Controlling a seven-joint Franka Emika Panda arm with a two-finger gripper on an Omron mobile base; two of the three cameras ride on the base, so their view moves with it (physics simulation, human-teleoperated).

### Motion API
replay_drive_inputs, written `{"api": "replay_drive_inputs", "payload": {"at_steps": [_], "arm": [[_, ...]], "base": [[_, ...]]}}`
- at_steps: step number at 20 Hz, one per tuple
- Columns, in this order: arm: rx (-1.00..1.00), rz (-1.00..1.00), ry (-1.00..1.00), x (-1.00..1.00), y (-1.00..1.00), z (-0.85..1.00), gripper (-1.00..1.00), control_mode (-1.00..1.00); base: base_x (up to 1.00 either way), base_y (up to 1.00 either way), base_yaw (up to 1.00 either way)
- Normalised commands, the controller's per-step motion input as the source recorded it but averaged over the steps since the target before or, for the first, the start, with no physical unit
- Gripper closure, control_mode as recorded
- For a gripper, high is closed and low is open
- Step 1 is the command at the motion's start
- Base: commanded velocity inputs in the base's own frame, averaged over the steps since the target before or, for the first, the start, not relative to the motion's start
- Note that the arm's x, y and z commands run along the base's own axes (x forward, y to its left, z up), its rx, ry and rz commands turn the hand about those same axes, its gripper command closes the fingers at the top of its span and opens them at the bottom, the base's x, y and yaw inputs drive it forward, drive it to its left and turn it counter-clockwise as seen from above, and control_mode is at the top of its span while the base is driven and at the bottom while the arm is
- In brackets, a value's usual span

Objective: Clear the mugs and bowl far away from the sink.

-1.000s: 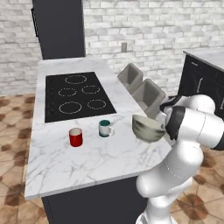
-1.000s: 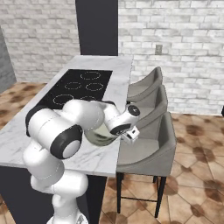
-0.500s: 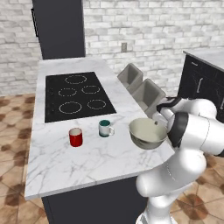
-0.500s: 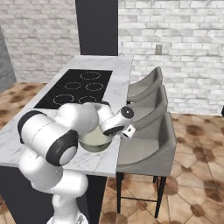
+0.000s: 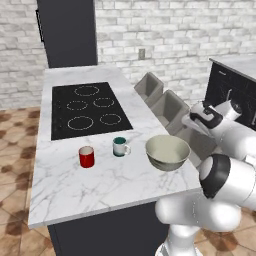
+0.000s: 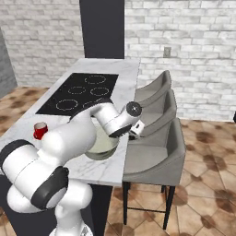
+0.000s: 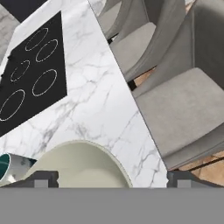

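Resting on the marble worktop [image 5: 100,185] near its stool-side edge is the bowl [image 5: 167,152]; white mug [image 5: 119,146] and red mug [image 5: 86,156] stand beside it. The pincer [image 7: 111,179], tips apart, is clear of the bowl's rim.

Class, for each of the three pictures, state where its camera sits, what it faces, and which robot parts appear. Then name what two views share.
Left base view: behind the arm, on its left, facing the white marble counter; white arm at lower right.
Right base view: behind, on its right, facing the grey stools; arm at lower left.
Hand view: on the hand, looking along the open gripper.
Shared: the wide beige bowl, black stovetop.
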Motion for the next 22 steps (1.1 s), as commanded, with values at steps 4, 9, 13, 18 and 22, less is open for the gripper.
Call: {"api": "replay_drive_inputs", "payload": {"at_steps": [4,9,13,18,22], "arm": [[0.0,0.0,-0.02,-0.53,0.0,1.0,-1.0,-1.0],[-0.04,0.0,0.05,-0.77,0.07,1.0,-1.0,-1.0],[-0.16,0.02,0.14,-0.99,0.36,0.97,-1.0,-1.0],[-0.2,0.0,0.18,-0.99,0.6,0.83,-1.0,-1.0],[-0.14,0.01,0.16,-1.0,0.62,0.6,-1.0,-1.0]], "base": [[0.0,0.0,0.0],[0.0,0.0,0.0],[0.0,0.0,0.0],[0.0,0.0,0.0],[0.0,0.0,0.0]]}}
